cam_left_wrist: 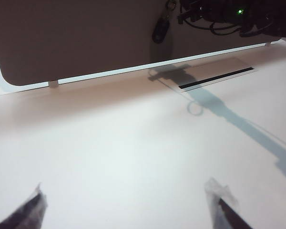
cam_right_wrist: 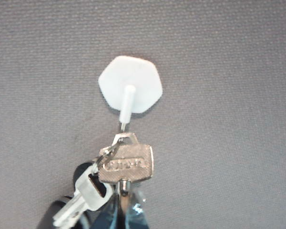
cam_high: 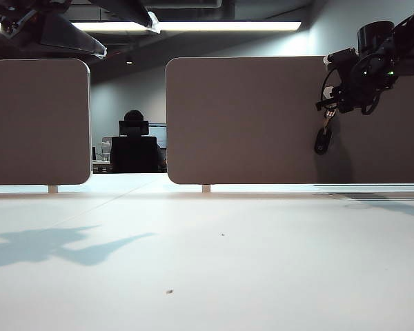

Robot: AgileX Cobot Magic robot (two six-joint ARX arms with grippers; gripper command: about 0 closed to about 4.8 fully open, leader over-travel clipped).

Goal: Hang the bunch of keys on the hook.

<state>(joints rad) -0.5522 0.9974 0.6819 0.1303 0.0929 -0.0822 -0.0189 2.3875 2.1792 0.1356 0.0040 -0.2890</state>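
Note:
In the right wrist view the hook (cam_right_wrist: 130, 84), a small white hexagon with a thin peg, sticks out of the grey panel. My right gripper (cam_right_wrist: 124, 206) is shut on the blade of a silver key, the top one of the bunch of keys (cam_right_wrist: 126, 163). That key's eyelet sits right at the peg's tip; whether it is over the peg I cannot tell. A second silver key and the ring hang beside it. In the exterior view the black fob (cam_high: 322, 141) dangles below the right gripper (cam_high: 331, 108). My left gripper (cam_left_wrist: 126, 210) hovers open over the bare table.
Two grey partition panels (cam_high: 38, 121) (cam_high: 248, 121) stand along the table's far edge with a gap between them. A person in a chair (cam_high: 134, 145) sits beyond the gap. A dark cable slot (cam_left_wrist: 217, 78) lies in the table below the right arm.

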